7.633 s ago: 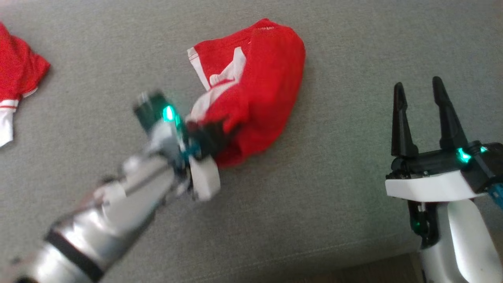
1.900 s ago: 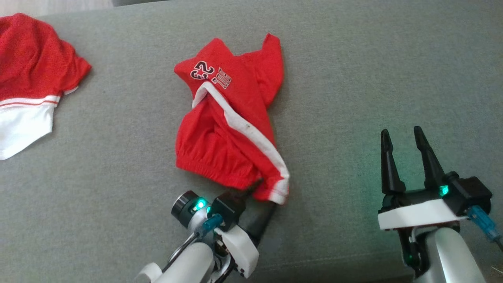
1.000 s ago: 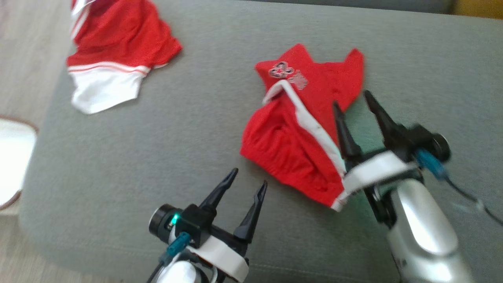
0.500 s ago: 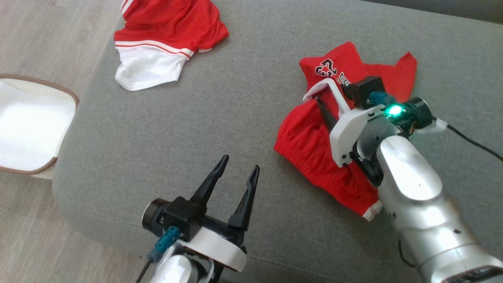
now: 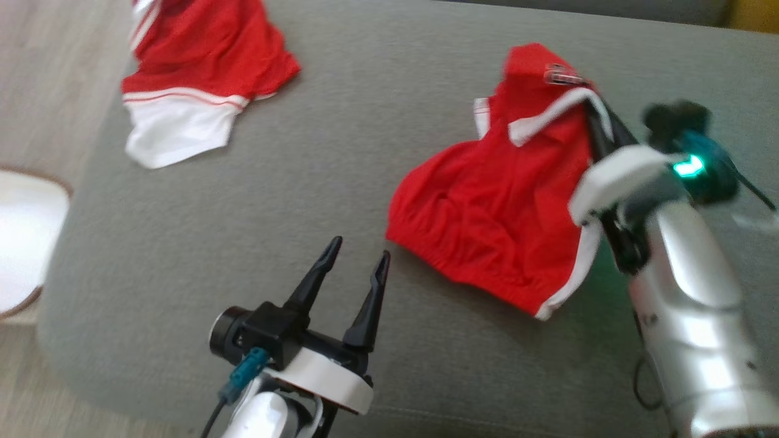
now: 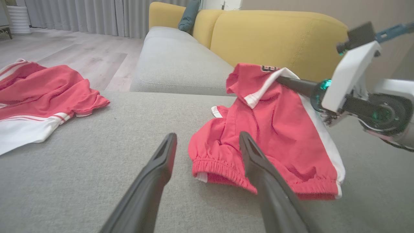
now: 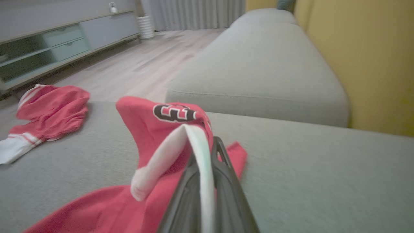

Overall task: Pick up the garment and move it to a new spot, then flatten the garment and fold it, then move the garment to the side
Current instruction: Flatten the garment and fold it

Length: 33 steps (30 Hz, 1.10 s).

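Right fingers [image 7: 181, 197] clamp the white side stripe [image 7: 203, 161] of the garment [image 5: 487, 207], seemingly limp and light; left fingers [image 5: 315, 277], apart, could take its waistband [image 6: 223, 170].

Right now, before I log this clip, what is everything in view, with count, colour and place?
red shorts: one, red with a white stripe, on the near seat cushion, one end lifted
second garment: one, red and white, at the cushion's far left corner
seat cushions: two, grey, one under the garments, one beyond
backrest: one, yellow, behind the seats
small cushion: one, teal, against the backrest
round thing: one, white with a brown rim, on the floor to the left
low cabinet: one, grey, across the floor
left gripper: open, near the waistband, holding nothing
right gripper: shut on the shorts' white stripe
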Available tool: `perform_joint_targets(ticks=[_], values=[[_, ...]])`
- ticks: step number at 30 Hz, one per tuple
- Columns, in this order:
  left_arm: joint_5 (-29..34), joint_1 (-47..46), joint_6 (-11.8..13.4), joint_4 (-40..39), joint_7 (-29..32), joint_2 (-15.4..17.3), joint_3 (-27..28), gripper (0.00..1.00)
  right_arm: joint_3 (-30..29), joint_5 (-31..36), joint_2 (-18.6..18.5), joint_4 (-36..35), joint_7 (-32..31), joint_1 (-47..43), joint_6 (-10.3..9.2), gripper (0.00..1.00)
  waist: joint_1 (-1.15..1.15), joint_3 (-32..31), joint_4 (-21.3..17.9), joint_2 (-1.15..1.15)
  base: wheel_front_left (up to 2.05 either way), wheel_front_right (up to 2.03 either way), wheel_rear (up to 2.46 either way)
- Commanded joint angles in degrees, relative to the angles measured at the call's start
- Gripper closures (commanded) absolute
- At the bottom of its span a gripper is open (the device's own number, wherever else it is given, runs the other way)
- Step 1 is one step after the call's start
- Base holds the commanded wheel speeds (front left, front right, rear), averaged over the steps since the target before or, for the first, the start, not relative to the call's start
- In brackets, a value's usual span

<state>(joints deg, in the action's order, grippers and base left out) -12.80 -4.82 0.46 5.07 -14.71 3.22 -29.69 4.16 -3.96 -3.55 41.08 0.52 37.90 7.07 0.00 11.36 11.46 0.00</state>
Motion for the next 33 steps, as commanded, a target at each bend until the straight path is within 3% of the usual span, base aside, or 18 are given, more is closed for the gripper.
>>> perform_joint_targets(ticks=[1,9,17,20,21,22,26,33], values=[[0.70,-0.49,-0.27,-1.72,-0.29,-0.34,2.49,0.00,-1.96,-1.04,0.67,-2.30,1.92,-2.35,0.42,1.00,0.00,-0.89,-3.09,0.00,0.00,0.00,0.00],[1.77,-0.12,-1.29,-1.33,-0.29,-0.34,3.72,0.00,-9.75,-4.24,0.67,-3.11,6.29,-9.67,0.42,1.00,0.00,-1.39,-8.19,0.00,0.00,0.00,0.00],[2.29,0.22,-2.11,-0.83,-0.29,-0.34,4.11,0.00,-11.42,-6.91,0.67,-1.38,9.94,-14.67,0.42,1.00,0.00,-1.34,-11.69,0.00,0.00,0.00,0.00],[2.38,0.33,-2.23,-0.56,-0.29,-0.34,4.28,0.00,-10.96,-6.85,0.67,-0.88,10.74,-15.91,0.42,0.50,0.00,-1.53,-12.38,0.00,0.00,0.00,0.00],[2.40,0.38,-2.26,-0.49,-0.29,-0.34,4.33,0.00,-10.97,-6.61,0.67,-0.81,10.98,-16.34,0.42,0.10,0.00,-1.65,-12.54,0.00,0.00,0.00,0.00],[2.41,0.43,-2.30,-0.41,-0.29,-0.34,4.37,0.00,-11.09,-6.09,0.67,-0.92,11.26,-16.76,0.42,0.00,0.00,-1.78,-12.66,0.00,0.00,0.00,0.00],[2.40,0.65,-2.29,-0.17,-0.29,-0.34,4.47,0.00,-11.17,-3.67,0.67,-3.16,12.16,-18.76,0.42,0.00,0.00,-2.54,-12.70,0.00,0.00,0.00,0.00],[2.14,1.39,-2.02,-0.36,-0.29,-0.35,4.57,0.00,-9.05,-0.65,0.68,-13.54,10.70,-22.15,0.42,0.00,0.00,-3.56,-11.97,0.00,0.00,0.00,0.00]])
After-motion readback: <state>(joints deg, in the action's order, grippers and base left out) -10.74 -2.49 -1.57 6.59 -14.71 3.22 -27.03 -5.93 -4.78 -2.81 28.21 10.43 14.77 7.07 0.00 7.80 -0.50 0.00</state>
